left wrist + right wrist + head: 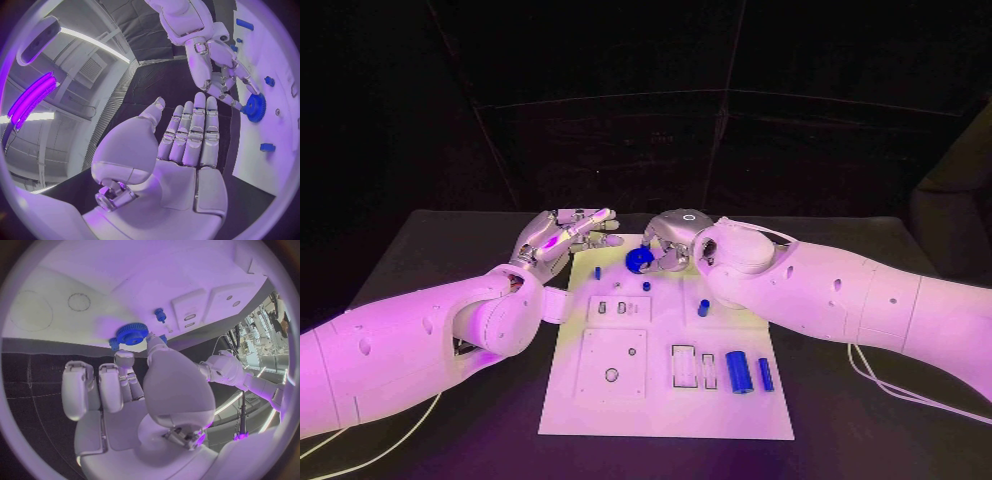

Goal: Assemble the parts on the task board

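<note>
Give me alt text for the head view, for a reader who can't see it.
The right hand holds a blue gear at the far end of the white task board while the left hand hovers open beside it. Two blue cylinders lie near the board's right edge.

Both white arms reach in from the sides toward the middle, and the hands sit near each other but apart. The left robot hand point(568, 234) is flat, fingers straight and side by side, holding nothing. The right robot hand point(678, 238) curls down, its fingertips point(152, 341) pinching something small.
</note>
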